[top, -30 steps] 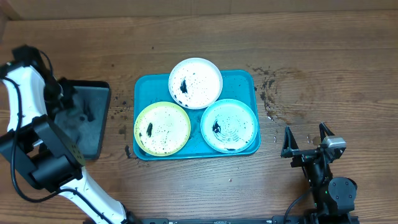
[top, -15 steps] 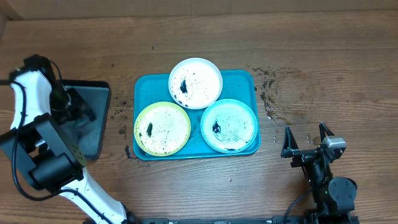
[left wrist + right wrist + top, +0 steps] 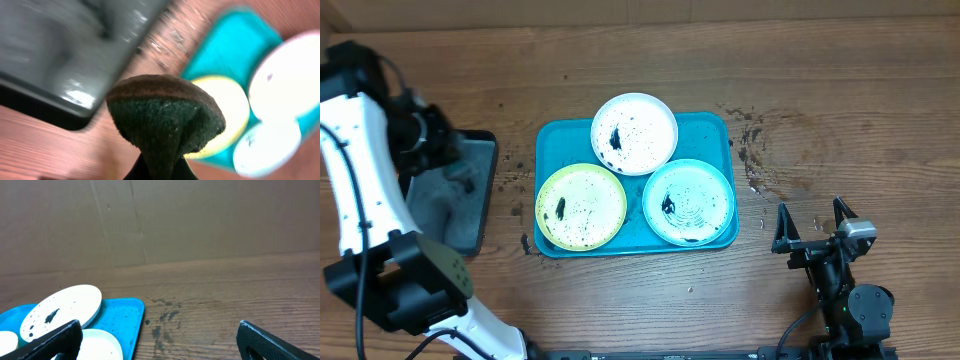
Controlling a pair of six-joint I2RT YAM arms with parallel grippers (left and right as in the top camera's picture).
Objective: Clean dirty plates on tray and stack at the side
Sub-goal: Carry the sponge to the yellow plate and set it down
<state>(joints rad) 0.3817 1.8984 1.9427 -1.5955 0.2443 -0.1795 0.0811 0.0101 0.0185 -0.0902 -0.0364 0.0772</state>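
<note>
Three dirty plates lie on the turquoise tray: white at the back, yellow-green front left, mint-green front right. My left gripper hangs over the black tray's back edge, left of the turquoise tray, shut on a dark sponge. The left wrist view shows the yellow-green plate, white plate and mint plate beyond the sponge. My right gripper is open and empty, right of the tray. Its wrist view shows the white plate and tray.
A black rectangular tray with a wet-looking bottom sits left of the turquoise tray, also in the left wrist view. Dark dirt smears mark the wooden table right of the turquoise tray. A cardboard wall stands at the back.
My left arm has risen from inside the black tray and swung toward the back with the sponge. The right arm and the plates have not moved.
</note>
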